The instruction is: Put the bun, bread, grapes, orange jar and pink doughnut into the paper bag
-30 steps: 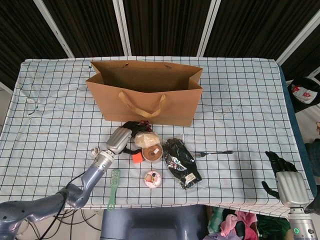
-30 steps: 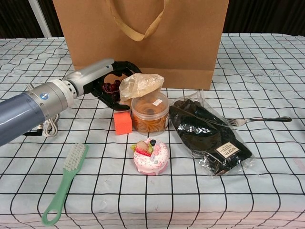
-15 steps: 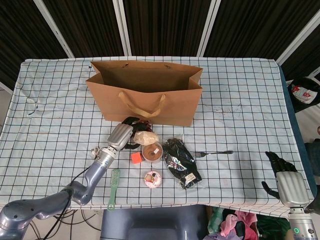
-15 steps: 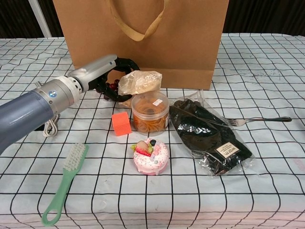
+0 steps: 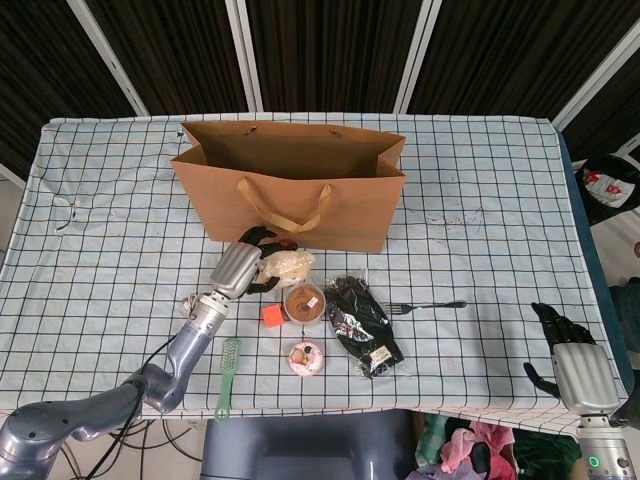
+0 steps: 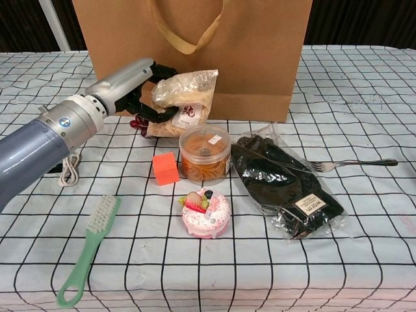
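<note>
Head view: the left hand (image 5: 243,266) sits just in front of the paper bag (image 5: 290,185), its fingers closed around the bagged bread (image 5: 285,264), which is lifted slightly and lies close to the bag's front wall. The orange jar (image 5: 304,303) stands on the table (image 5: 480,200) just below the bread, with the pink doughnut (image 5: 306,357) nearer the front edge. A small orange cube (image 5: 272,315), a green brush (image 5: 228,376), a black packet (image 5: 365,325) and a fork (image 5: 428,304) are non-task items. The right hand (image 5: 560,350) hangs off the table's right edge, well apart from everything; whether its fingers are curled or spread cannot be told at this angle.

Chest view: the left hand (image 6: 140,88) holds the bread (image 6: 183,103) by its upper left corner, fingers wrapped over the clear wrapper. Dark red grapes (image 6: 138,122) show partly under the hand, mostly hidden. The bun is not identifiable; it may be concealed.

Handling notes: the bread is judged light and soft, in slippery film; grip across the loaf body rather than the loose wrapper to prevent slip. The orange jar (image 6: 204,153) is rigid; grasp around its wall below the lid. The pink doughnut (image 6: 206,212) looks soft-topped; take it by the sides. Lift clear of the bag rim before release.
</note>
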